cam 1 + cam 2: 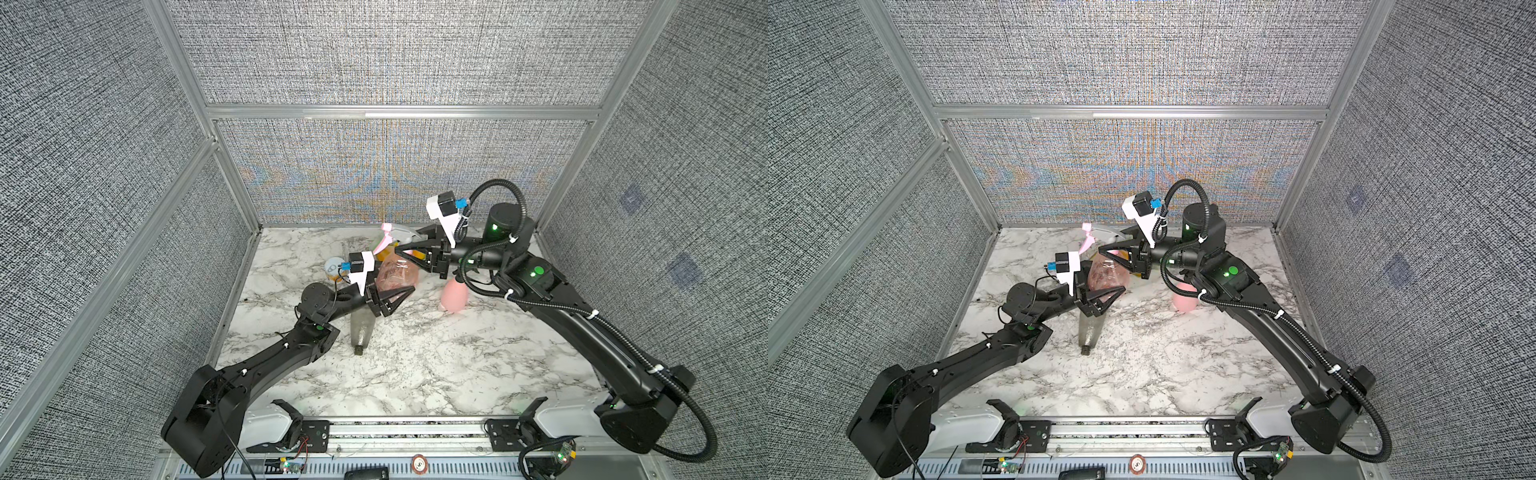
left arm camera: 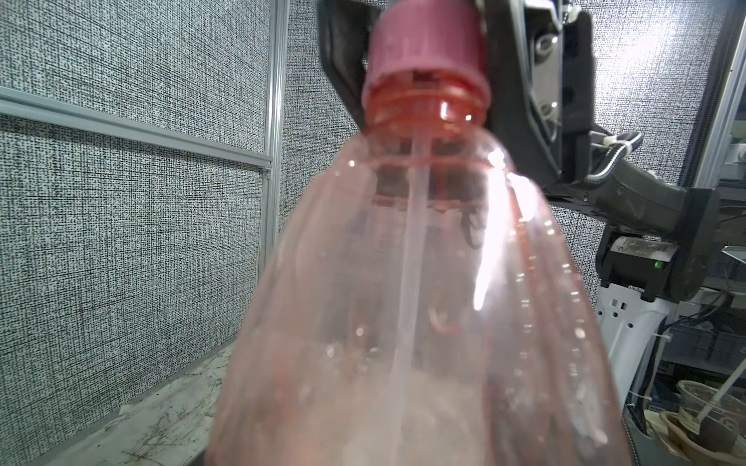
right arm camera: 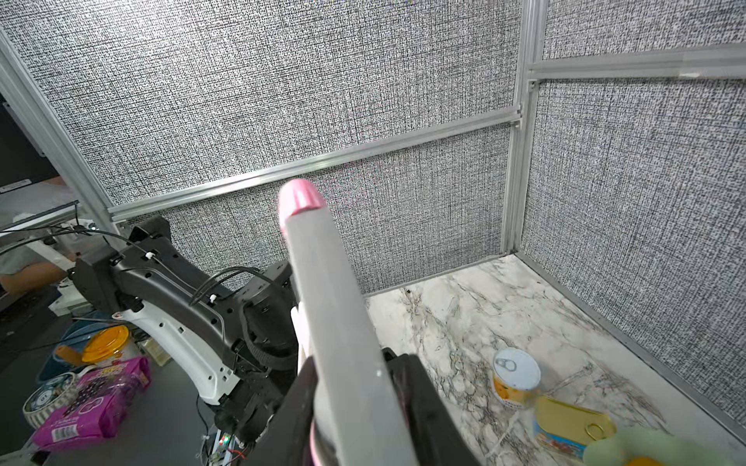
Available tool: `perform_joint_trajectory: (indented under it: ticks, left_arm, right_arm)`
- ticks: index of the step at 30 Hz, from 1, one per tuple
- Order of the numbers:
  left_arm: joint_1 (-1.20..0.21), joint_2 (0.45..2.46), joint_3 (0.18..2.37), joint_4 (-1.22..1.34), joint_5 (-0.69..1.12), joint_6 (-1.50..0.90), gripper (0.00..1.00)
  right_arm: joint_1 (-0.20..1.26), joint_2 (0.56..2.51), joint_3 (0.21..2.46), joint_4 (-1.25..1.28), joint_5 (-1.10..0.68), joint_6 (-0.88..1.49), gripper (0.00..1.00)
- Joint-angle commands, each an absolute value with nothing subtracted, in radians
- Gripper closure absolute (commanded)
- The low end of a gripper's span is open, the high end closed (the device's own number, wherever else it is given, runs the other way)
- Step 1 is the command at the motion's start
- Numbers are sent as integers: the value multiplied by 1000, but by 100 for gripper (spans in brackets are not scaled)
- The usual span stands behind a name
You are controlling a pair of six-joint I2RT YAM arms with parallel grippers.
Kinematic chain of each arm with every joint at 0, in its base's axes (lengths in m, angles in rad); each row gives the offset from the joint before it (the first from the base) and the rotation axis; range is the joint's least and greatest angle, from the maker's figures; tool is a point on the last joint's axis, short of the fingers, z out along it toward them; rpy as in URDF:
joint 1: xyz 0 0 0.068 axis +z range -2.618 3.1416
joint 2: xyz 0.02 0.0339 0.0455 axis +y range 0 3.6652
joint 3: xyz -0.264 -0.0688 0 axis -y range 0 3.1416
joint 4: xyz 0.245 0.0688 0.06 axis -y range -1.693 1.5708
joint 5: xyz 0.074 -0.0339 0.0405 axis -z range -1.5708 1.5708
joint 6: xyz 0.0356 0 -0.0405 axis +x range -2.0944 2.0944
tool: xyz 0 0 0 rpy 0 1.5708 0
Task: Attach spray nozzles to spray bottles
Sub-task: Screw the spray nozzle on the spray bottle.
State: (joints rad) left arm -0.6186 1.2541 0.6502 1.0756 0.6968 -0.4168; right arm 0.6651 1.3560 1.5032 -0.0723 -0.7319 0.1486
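My left gripper (image 1: 401, 301) is shut on the base of a clear pink spray bottle (image 1: 399, 274), held off the marble table (image 1: 436, 374) with its neck pointing up. My right gripper (image 1: 409, 243) is shut on a grey-and-pink spray nozzle (image 1: 405, 235) at that neck. In the left wrist view the nozzle's pink collar (image 2: 424, 52) sits over the bottle's neck, and its dip tube (image 2: 411, 242) runs down inside. The right wrist view shows both jaws pressed on the grey nozzle body (image 3: 327, 302). A smoky grey bottle (image 1: 360, 332) lies on the table under the left wrist.
An opaque pink bottle (image 1: 453, 297) stands partly behind the right arm. A round tin can (image 3: 516, 373) and a flat yellow tin (image 3: 573, 419) sit near the back left corner, beside something pale green (image 3: 646, 448). Fabric walls close three sides.
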Motion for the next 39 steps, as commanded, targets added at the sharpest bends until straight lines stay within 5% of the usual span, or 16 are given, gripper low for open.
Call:
perform_joint_trajectory:
  ticks: [1, 12, 22, 28, 29, 31, 33, 39]
  left_arm:
    - [-617, 1252, 661, 1089, 681, -416, 40]
    - [-617, 1231, 663, 1047, 637, -387, 40]
    - [-617, 1196, 667, 974, 557, -319, 40]
    - [-617, 1190, 660, 979, 551, -315, 40]
    - [-617, 1189, 656, 986, 551, -317, 40]
    - [-617, 1187, 653, 991, 551, -320, 40]
    - [-617, 1184, 650, 996, 557, -317, 40]
    - [-617, 1193, 656, 998, 590, -317, 40]
  right_arm:
    - [676, 1354, 1497, -79, -783, 165, 80]
    - [765, 1371, 1476, -140, -600, 107, 100]
    - [945, 1372, 1413, -142, -37, 85, 100]
    - [974, 1364, 1411, -133, 6, 91, 100]
    - [973, 1356, 1412, -137, -2, 90, 94]
    - [972, 1326, 1405, -140, -15, 87, 57]
    - [966, 1281, 1380, -133, -34, 86, 38]
    - [846, 1188, 1303, -129, -237, 139, 13]
